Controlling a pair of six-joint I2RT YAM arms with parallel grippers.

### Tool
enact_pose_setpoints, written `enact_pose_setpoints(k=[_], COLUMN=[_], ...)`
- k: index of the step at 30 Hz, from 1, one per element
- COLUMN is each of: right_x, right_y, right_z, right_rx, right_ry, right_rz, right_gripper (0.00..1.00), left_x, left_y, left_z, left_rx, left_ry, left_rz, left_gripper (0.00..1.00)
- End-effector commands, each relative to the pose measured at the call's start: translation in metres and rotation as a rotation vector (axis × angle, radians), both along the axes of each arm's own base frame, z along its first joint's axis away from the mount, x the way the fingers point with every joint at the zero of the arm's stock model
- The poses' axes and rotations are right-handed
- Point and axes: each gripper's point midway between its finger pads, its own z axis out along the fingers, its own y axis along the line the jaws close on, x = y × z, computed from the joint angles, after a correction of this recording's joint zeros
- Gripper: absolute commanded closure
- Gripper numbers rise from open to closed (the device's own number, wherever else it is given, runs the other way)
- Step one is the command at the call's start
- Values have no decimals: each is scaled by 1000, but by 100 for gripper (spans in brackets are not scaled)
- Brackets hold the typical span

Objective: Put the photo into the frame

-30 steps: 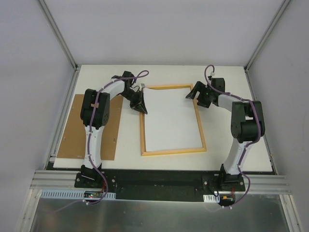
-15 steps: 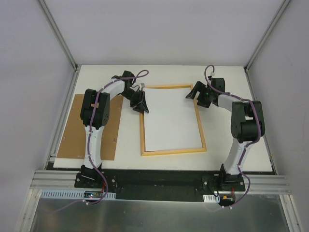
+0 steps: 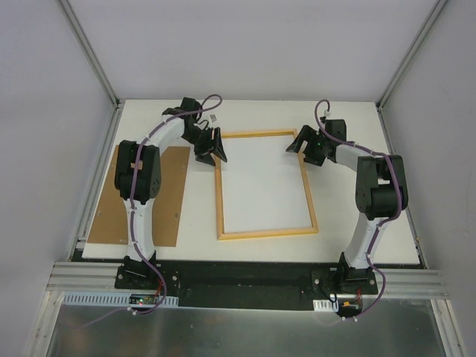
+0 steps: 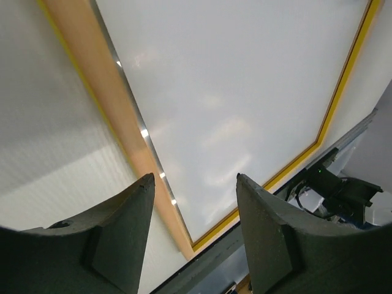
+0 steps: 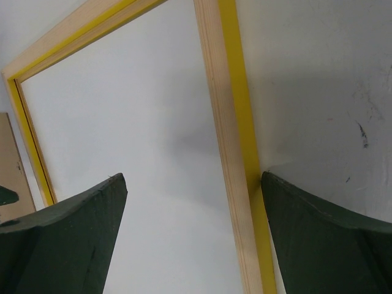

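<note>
The frame [image 3: 268, 233] lies flat mid-table with its pale wood back up; yellow shows along its edges [image 5: 242, 122]. Inside it lies the photo [image 3: 264, 182], only its plain white side showing, the print hidden. My left gripper [image 3: 217, 151] hovers at the frame's far left corner, open with nothing between its fingers [image 4: 194, 176]; below it are the left rail [image 4: 104, 104] and the white sheet [image 4: 233, 92]. My right gripper [image 3: 297, 145] is open at the far right corner, straddling the right rail [image 5: 193, 175], one finger [image 5: 318, 233] against the yellow outer edge.
A plain brown backing board [image 3: 108, 208] lies flat at the table's left edge, partly under the left arm. Grey walls and metal posts close in the table on three sides. The arm bases stand at the near edge.
The left gripper has opened, let go of the white sheet's corner and drawn back toward the far left. That corner, which lay over the rail, now sits inside the frame. The right arm stayed put.
</note>
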Motion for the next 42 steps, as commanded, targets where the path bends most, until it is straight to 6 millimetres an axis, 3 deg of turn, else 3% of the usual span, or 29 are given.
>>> enact_pose_setpoints(k=[1,4,8,15,21,27,42], right_x=[-6,-9,-21,-50,-73,-89,-113], right_y=[-6,-17,-33,-47,-49,-45,-48], right_z=[-3,5,18,37,51,71,83], right_rx=[-66,-118,-204,-302,-305,-286,-286], right_ry=[53,52,88,85,58,10,-21], right_rz=[-6,-36,-74,-118,-122,-115,-103], right_gripper=[7,7,7,9,9,9,9], left_x=[5,-2,-18,-28,-28,-25,-19], left_y=[26,43,65,87,72,47,-20], left_z=[47,46,24,-16,-43,-61,-64], left_rx=[70,169,323,466,477,459,394], left_ry=[-114,-119,-92,-31,-2,21,8], left_rz=[81,157,248,364,348,336,266], left_gripper=[45,44,51,81,90,92,92])
